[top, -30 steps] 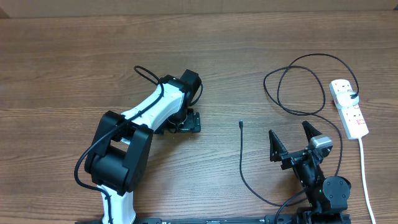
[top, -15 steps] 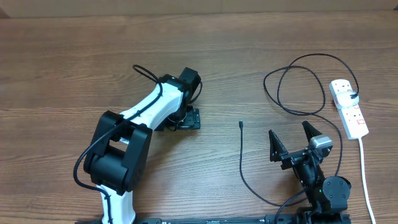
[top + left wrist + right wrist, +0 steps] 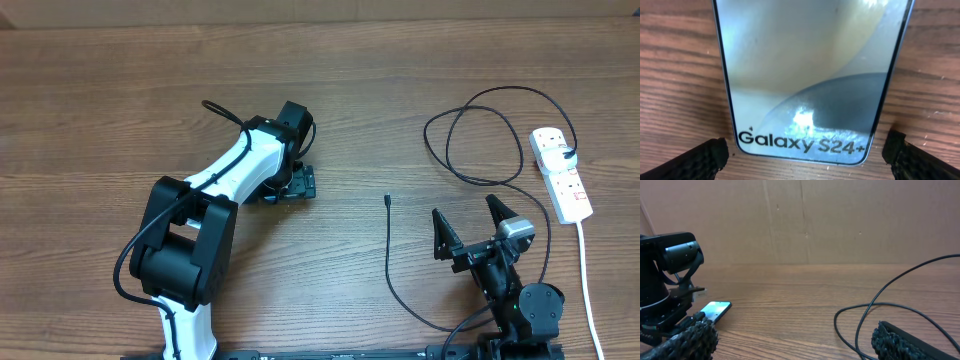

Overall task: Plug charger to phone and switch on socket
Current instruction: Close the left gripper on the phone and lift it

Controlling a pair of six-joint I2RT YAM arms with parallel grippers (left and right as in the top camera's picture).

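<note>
Slim teal-screen phone (image 3: pixel 800 75) under spread left gripper (image 3: pixel 805 150), which slid toward desk's far edge; phone's top cropped; right gripper (image 3: pixel 464 207) spread too.

The phone (image 3: pixel 805 75) lies flat on the table (image 3: pixel 100 100), left of centre, under the left gripper (image 3: pixel 805 150). The socket (image 3: pixel 560 172) lies along the right edge. The charger (image 3: pixel 388 255) loops just left of it and trails toward the near edge.
</note>
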